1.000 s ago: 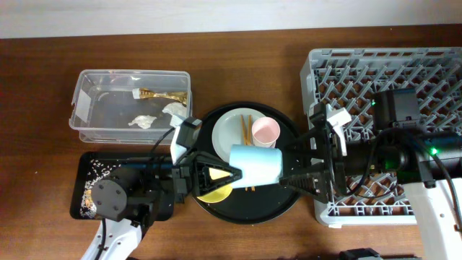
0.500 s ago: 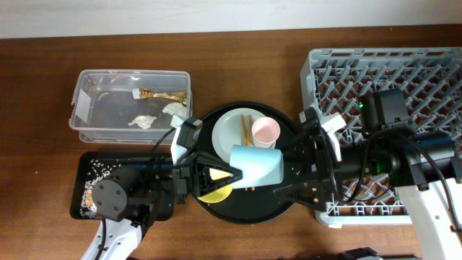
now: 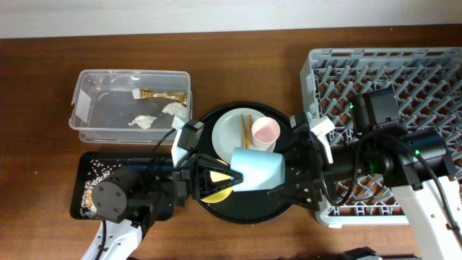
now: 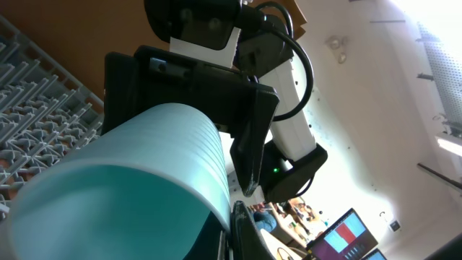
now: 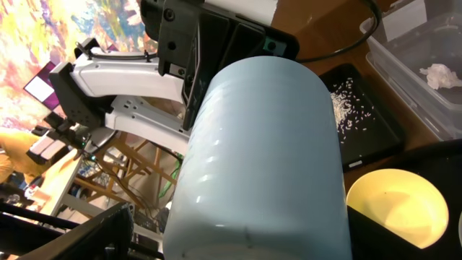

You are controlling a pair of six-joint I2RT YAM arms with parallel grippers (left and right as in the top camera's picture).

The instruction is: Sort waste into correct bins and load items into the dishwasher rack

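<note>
Clear tub (image 3: 85,124), far left: gold foil wrapper (image 3: 155,94) and tissue bits (image 3: 142,120) lie inside. Below it, shallow black tray (image 3: 108,160) has rice grains (image 3: 89,195) along its left edge.

Left gripper (image 3: 229,178) reaches in from the left over the round black tray (image 3: 245,214). It is pinching the open end of the light-blue cup (image 3: 258,167). The left wrist view puts a finger right at the rim, though the exact contact is hard to make out. The cup is on its side, off the tray and level, with its open end toward the left arm. Yellow bowl (image 3: 215,191) sits on the round tray directly under the left fingers.

Further back on the same tray: plate (image 3: 229,131) with chopsticks (image 3: 245,128) lying across it, and pink cup (image 3: 265,131) upright at the plate's right edge.

Right gripper (image 3: 287,172) has its jaws spread wide, straddling the closed end of the blue cup, one finger on each side. Can't tell if the pads are touching yet. In the right wrist view the cup fills the middle of the frame.

Dishwasher rack (image 3: 390,72), far right. The right arm extends out over its lower-left part.
</note>
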